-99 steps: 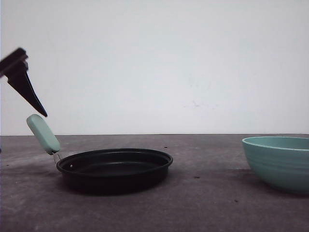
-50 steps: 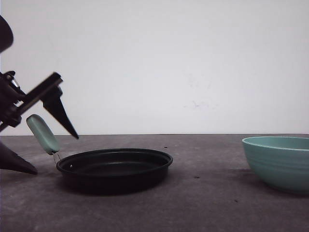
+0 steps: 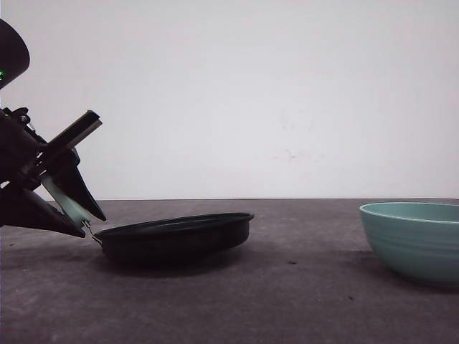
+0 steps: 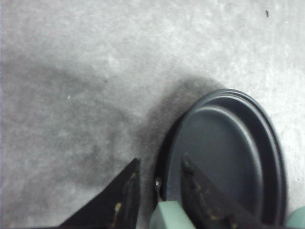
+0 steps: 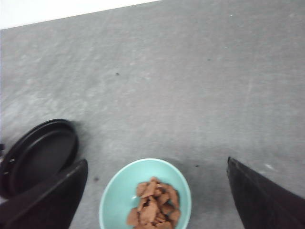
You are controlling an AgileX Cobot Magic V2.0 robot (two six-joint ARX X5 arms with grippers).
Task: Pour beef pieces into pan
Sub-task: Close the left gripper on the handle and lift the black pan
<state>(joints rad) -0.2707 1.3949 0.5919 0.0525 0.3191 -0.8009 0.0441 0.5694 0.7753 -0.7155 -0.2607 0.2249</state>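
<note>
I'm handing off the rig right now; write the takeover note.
Left pincer: closed on the mint-green handle of the shallow black pan, far side tipped up off the grey table.
Right pincer: open, above the teal bowl.
Reddish-brown beef pieces: all in that bowl.
Done: pan gripped.
Left: grip bowl, pour beef into pan.

Left hand (image 3: 72, 212) dropped from high at left edge down onto pan handle (image 3: 66, 201); fingers now straddle mint-green handle, one each side. Pan (image 3: 176, 235) no longer flat on tabletop (image 3: 301, 301): handle side low, rim tilted, far edge raised. Pan still in roughly the same place. Handle now largely hidden behind black fingers.
</note>
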